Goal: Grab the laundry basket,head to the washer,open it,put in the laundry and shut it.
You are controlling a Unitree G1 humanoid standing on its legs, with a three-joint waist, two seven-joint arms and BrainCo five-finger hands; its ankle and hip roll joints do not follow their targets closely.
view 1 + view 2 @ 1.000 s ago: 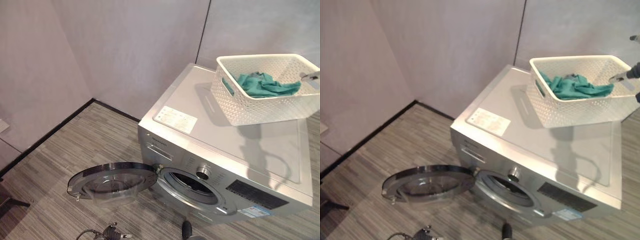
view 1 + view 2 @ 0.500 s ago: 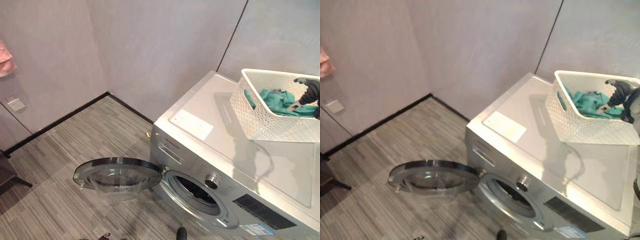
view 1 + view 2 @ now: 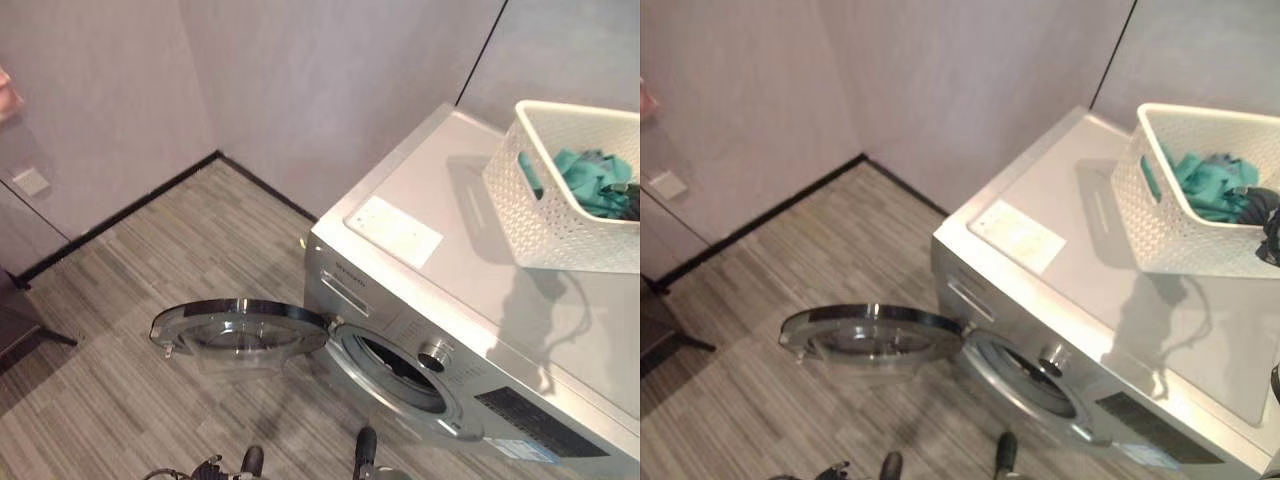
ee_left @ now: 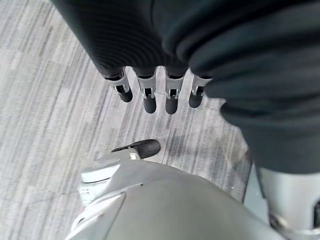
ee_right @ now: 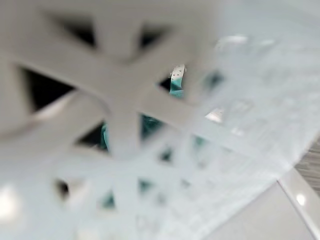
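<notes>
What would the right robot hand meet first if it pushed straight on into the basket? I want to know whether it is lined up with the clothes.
Probably the teal laundry: the right robot hand reaches over the white basket rim toward it, though depth is unclear.

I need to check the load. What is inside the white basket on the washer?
Crumpled teal laundry lies inside the white basket, and the right hand reaches in. The basket's bottom is covered.
</notes>
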